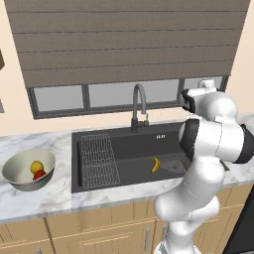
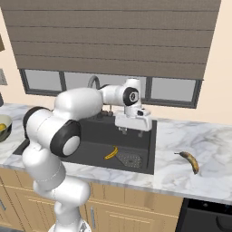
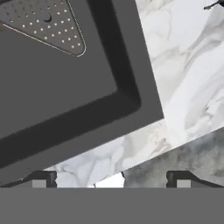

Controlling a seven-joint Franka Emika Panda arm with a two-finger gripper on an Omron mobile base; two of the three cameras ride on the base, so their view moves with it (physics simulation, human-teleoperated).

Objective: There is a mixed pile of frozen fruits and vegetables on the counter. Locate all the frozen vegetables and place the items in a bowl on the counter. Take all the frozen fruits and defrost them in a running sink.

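A white robot arm holds its end effector (image 2: 132,131), jaws spread wide and empty, above the right end of the black sink (image 1: 129,149) at centre frame in the right base view. One banana (image 2: 111,153) lies on the basin floor beside the drain strainer (image 2: 130,159); a second banana (image 2: 190,161) waits on the marble bench (image 2: 181,176) at right of frame, well apart from the hand. At lower left of the left base view, the bowl (image 1: 15,171) carries a yellow-orange piece (image 1: 35,166) and a red piece (image 1: 39,174), so the vegetable half of the job looks done.

The remaining fruit is the likely trouble. It is curved and smooth, and a grasp taken off its middle could let it pivot or slip out over the bench. The sink's raised right rim sits between hand and banana, so a low sweep across could clip it. No water can be seen at the gooseneck tap (image 1: 139,106), so the defrosting step may be unfinished. The wire rack (image 1: 98,159) lies at the basin's left, clear of the work.
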